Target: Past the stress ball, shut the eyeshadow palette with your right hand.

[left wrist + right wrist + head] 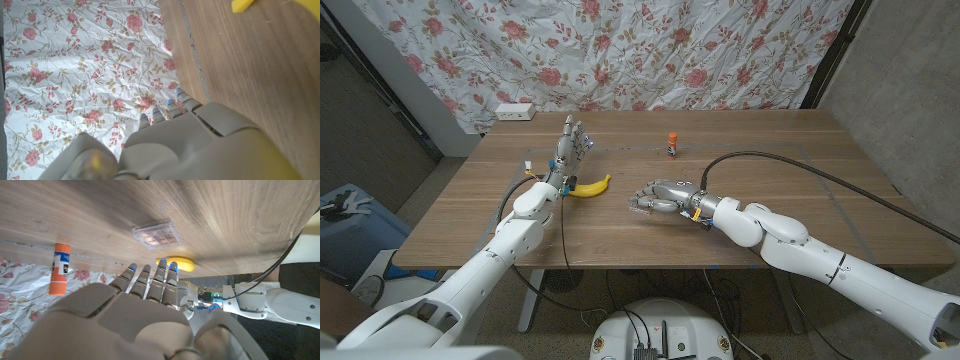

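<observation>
A small eyeshadow palette [156, 232] with a clear lid and pinkish pans lies flat on the wooden table [770, 185], lid down as far as I can tell. My right hand [665, 195] hovers palm down over that spot, its fingers [150, 277] stretched toward the palette and apart from it, holding nothing. A yellow banana-shaped stress toy [590, 187] lies just beyond the palette, also seen as the yellow toy [176, 264] in the right wrist view. My left hand [570, 145] is held level beside the toy with fingers spread and nothing in it.
An orange glue stick [672, 145] stands at the table's far middle; it is the orange glue stick [60, 267] in the right wrist view. A white power strip [515, 111] sits at the back left corner. A black cable [800, 165] arcs over the table's right side. Floral cloth [650, 50] hangs behind.
</observation>
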### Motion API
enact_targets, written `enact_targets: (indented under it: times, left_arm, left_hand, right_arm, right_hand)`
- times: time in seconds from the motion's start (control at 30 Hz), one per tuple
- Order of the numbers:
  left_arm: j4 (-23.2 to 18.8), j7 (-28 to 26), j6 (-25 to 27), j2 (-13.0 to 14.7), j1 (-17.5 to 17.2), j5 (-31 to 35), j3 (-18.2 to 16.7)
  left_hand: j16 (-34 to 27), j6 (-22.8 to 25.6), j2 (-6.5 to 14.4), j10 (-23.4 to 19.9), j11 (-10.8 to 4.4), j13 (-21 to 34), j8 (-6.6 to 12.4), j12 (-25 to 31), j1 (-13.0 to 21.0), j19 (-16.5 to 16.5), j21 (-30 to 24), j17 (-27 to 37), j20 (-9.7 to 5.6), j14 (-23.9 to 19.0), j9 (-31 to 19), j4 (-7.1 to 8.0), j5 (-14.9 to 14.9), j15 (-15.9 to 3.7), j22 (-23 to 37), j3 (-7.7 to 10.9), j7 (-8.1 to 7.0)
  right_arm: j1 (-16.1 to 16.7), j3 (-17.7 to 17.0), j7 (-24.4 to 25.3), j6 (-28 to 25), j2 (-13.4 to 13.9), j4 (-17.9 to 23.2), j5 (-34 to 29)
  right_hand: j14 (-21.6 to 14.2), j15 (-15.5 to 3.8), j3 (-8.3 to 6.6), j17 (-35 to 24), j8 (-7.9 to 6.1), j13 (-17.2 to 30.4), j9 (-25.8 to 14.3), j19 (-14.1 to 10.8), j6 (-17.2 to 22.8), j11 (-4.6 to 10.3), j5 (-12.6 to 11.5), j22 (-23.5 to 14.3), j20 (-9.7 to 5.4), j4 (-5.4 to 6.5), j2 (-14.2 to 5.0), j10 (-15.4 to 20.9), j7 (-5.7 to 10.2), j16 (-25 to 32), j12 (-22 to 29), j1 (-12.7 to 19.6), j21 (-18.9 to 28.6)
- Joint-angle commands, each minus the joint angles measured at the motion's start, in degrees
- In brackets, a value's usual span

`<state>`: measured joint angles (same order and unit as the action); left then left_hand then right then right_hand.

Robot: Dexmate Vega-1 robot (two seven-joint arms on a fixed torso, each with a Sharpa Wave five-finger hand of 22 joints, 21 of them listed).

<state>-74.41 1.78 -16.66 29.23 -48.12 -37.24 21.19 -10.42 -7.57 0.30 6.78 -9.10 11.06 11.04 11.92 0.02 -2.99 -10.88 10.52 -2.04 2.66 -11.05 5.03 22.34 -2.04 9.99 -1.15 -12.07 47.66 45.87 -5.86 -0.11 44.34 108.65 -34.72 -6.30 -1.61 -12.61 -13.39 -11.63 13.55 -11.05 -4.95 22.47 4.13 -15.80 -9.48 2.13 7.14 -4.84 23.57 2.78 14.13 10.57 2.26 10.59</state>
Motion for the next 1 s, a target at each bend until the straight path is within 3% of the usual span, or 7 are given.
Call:
enact_targets:
  times: [0.03, 0.33, 0.57, 1.0]
  left_arm:
    - [0.0, 0.0, 0.0, 0.0, 0.0, 0.0, 0.0]
    - [-0.1, -0.1, 0.0, 0.0, 0.0, 0.0, 0.0]
    - [0.0, 0.0, 0.0, 0.0, 0.0, 0.0, 0.0]
    - [-0.1, -0.1, 0.0, 0.0, 0.0, 0.0, 0.0]
  left_hand:
    - [-0.5, -0.2, 0.1, -0.1, -0.49, 0.2, 0.31, 0.3, 0.7, -0.5, -0.4, 0.2, -0.43, 0.4, -0.2, 0.33, 0.3, -4.11, 0.3, 0.01, -0.52]
    - [-0.5, -0.2, 0.1, -0.1, -0.50, 0.2, 0.31, 0.3, 0.7, -0.5, -0.4, 0.2, -0.41, 0.4, -0.2, 0.33, 0.3, -4.11, 0.3, 0.01, -0.52]
    - [-0.5, -0.2, 0.1, 0.0, -0.44, 0.2, 0.31, 0.3, 0.7, -0.5, -0.4, 0.2, -0.38, 0.4, -0.2, 0.33, 0.3, -4.06, 0.3, 0.01, -0.52]
    - [-0.5, -0.2, 0.1, 0.0, -0.35, 0.2, 0.31, 0.3, 0.7, -0.5, -0.4, 0.2, -0.43, 0.4, -0.2, 0.33, 0.3, -4.08, 0.3, 0.02, -0.52]
  right_arm:
    - [0.4, -0.4, 2.1, 6.1, -0.2, -2.9, -2.4]
    - [0.3, -0.2, 2.2, 6.7, -0.2, -3.8, -4.7]
    - [0.3, 0.0, 2.4, 7.4, -0.2, -4.7, -5.9]
    - [0.3, 0.6, 2.2, 6.9, -0.3, -4.8, -8.7]
  right_hand:
    - [1.0, -0.34, -1.11, -0.2, 0.23, -0.3, 0.0, 0.5, -0.7, 0.55, 0.5, -0.1, -0.37, 0.31, -3.45, -1.8, 0.46, -0.4, -0.3, -0.2, -0.1]
    - [3.6, -0.07, -0.42, -0.8, 1.06, -0.9, 0.2, 1.2, -3.4, 0.78, 1.2, -0.2, -0.36, 1.53, -2.66, -5.5, 0.86, -1.0, -0.6, -1.8, -0.1]
    - [5.9, -0.52, -0.03, -1.2, 1.36, -1.4, 0.3, 2.6, -5.6, 1.41, 1.5, -0.2, -1.28, 2.62, -3.10, -7.9, 1.42, -1.5, -0.6, -2.6, -0.3]
    - [8.5, -0.71, 0.65, -1.7, 1.46, -1.9, 0.4, 4.0, -8.0, 1.62, 1.4, -0.3, -2.26, 3.46, -3.61, -9.9, 1.34, -2.0, -0.5, -3.2, -0.3]
